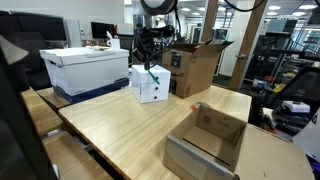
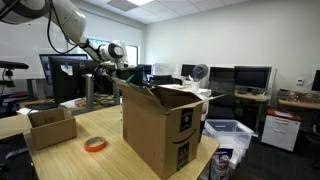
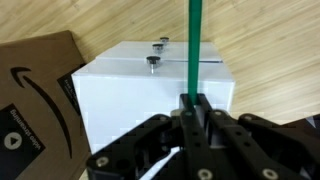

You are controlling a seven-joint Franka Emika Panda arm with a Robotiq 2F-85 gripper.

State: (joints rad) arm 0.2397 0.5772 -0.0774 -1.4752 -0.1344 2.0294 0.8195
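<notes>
In the wrist view my gripper is shut on a thin green stick that runs straight up out of the frame. Just beyond the fingers lies a small white box with three small dark knobs on its front. In an exterior view the gripper hangs right over that white box at the far side of the wooden table, the green stick pointing down at it. From the opposite side the gripper shows behind a big cardboard box, which hides the white box.
A large white storage box and a tall brown carton flank the small white box. An open cardboard box sits at the near edge. An orange tape roll lies on the table.
</notes>
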